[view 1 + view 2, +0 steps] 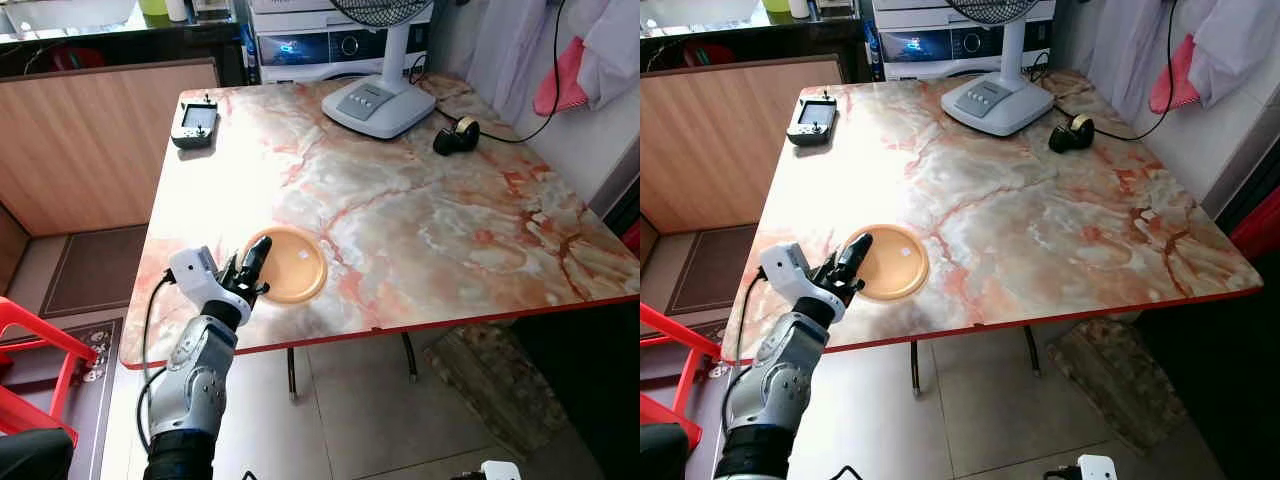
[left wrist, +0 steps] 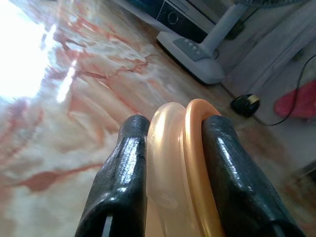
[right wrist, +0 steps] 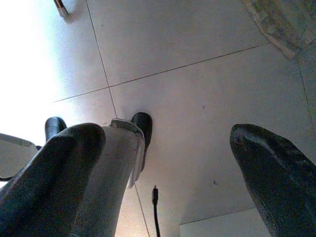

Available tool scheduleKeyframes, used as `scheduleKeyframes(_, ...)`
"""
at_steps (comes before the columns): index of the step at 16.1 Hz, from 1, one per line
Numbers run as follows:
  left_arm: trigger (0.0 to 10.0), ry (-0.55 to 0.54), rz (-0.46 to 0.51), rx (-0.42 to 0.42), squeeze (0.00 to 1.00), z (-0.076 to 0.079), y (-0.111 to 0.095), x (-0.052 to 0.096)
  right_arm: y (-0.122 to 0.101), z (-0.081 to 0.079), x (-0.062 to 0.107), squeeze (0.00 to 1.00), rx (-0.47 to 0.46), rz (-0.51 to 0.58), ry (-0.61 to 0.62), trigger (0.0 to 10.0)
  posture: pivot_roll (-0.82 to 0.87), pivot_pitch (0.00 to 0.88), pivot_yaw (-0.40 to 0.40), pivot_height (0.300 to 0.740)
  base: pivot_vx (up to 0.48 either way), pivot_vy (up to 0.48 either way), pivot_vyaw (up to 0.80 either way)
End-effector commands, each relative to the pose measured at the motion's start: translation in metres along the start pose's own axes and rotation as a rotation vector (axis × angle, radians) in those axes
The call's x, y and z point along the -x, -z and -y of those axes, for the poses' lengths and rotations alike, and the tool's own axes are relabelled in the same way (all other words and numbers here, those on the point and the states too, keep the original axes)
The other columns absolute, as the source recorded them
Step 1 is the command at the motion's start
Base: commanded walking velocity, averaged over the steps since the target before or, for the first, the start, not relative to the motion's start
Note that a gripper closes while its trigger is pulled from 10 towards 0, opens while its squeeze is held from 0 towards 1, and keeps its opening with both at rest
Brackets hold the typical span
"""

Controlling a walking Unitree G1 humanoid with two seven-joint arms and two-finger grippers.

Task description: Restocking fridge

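Note:
A round orange plate [image 1: 296, 266] is held up above the front left of the marble table [image 1: 430, 210]. My left gripper [image 1: 256, 258] reaches over the table's front edge and is shut on the plate's near rim. In the left wrist view the two black fingers [image 2: 122, 163] press on either side of the plate's [image 2: 174, 158] pale orange rim. My right gripper [image 3: 163, 153] hangs low beside me, open, with nothing between its fingers and grey floor tiles below it.
A white fan base [image 1: 378, 102] and a black tape dispenser [image 1: 456, 134] stand at the table's far side, and a grey handheld controller [image 1: 195, 122] lies at the far left. A red chair [image 1: 35, 345] is at my left. A mat [image 1: 495, 385] lies under the table.

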State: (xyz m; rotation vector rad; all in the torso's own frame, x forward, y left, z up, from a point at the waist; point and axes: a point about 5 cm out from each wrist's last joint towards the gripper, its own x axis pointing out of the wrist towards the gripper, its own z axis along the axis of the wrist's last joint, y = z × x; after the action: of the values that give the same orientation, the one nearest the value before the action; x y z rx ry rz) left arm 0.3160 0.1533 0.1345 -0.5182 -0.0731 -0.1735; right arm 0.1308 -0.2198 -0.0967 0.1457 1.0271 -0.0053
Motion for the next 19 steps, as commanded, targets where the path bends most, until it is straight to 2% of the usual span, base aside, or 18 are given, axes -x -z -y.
scheduleKeyframes(1, 10.0, 0.005, 0.028, -0.064, 0.00, 0.004, -0.009, 0.001, 0.004, 0.001, 0.001, 0.00, 0.000, -0.010, 0.005, 10.0, 0.08, 0.064, -0.023, 0.740, 0.000, 0.000, 0.00)
scheduleKeyframes(2, 10.0, -0.019, 0.044, -0.109, 0.00, 0.004, -0.013, 0.005, 0.004, 0.000, 0.001, 0.00, -0.003, -0.010, 0.005, 10.0, 0.08, 0.062, -0.013, 0.740, 0.000, 0.000, 0.00)
scheduleKeyframes(4, 10.0, -0.061, 0.076, -0.275, 0.00, 0.003, -0.023, 0.015, 0.005, 0.000, 0.001, 0.00, -0.017, -0.006, 0.016, 10.0, 0.08, 0.063, -0.012, 0.740, 0.000, 0.000, 0.00)
scheduleKeyframes(6, 10.0, -0.075, 0.085, -0.507, 0.00, -0.001, -0.027, 0.020, 0.005, 0.000, 0.001, 0.00, -0.024, -0.004, 0.023, 10.0, 0.10, 0.065, -0.006, 0.740, 0.000, 0.000, 0.00)
scheduleKeyframes(9, 10.0, -0.065, 0.073, -0.615, 0.00, -0.001, -0.023, 0.024, 0.005, -0.001, 0.001, 0.00, -0.027, 0.001, 0.032, 10.0, 0.09, 0.055, 0.005, 0.740, 0.000, 0.000, 0.00)
scheduleKeyframes(13, 10.0, -0.120, 0.097, -0.615, 0.00, -0.004, -0.022, 0.023, 0.008, -0.002, 0.001, 0.00, -0.038, 0.002, 0.039, 10.0, 0.08, 0.040, 0.012, 0.740, 0.000, 0.000, 0.00)
scheduleKeyframes(19, 10.0, -0.118, 0.103, -0.649, 0.00, 0.000, -0.019, 0.022, 0.008, -0.002, 0.001, 0.00, -0.041, 0.006, 0.038, 10.0, 0.09, 0.044, 0.009, 0.740, 0.000, 0.124, 0.00)
